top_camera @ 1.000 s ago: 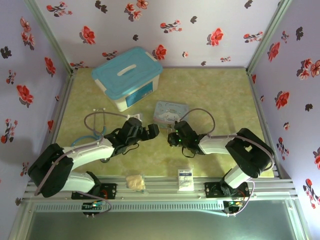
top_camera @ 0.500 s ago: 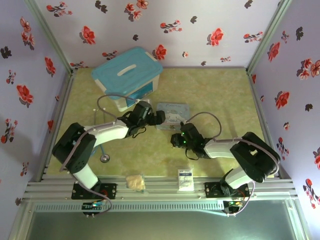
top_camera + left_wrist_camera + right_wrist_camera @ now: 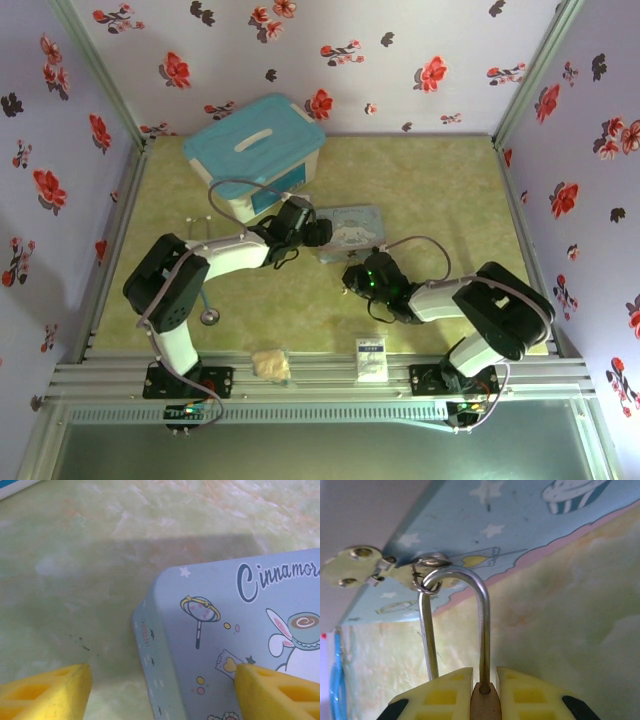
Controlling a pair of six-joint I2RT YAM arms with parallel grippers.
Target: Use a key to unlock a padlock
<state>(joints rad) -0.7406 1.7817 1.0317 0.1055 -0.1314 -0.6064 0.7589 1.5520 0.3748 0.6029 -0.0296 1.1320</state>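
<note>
From above, my left gripper (image 3: 318, 233) has swung away from the middle of the table (image 3: 440, 190), where it hung a second ago facing my right gripper (image 3: 356, 280). It now sits against the left edge of the pale blue cartoon tin (image 3: 352, 222). My right gripper has hardly shifted and stays low at the tin's near edge. The padlock is too small to pick out from up here.

On my left wrist camera, my yellow fingers (image 3: 45, 695) are spread wide. One is over bare table and the other over the tin's printed lid, with the tin's corner between them. They carry nothing.

On my right wrist camera, my pads are pressed narrow on the brass body of the padlock (image 3: 486, 702). Its silvery shackle (image 3: 482, 625) rises from them and hooks through the small ring (image 3: 431, 582) of the tin's hasp. One leg runs into the body and the other drops behind a pad, so I cannot tell whether it is latched.

I read the left arm's move as going to brace the tin, so that it stops shifting while I hold the lock. Neither of my hands holds the key, but it seems to be in the lock already.
</note>
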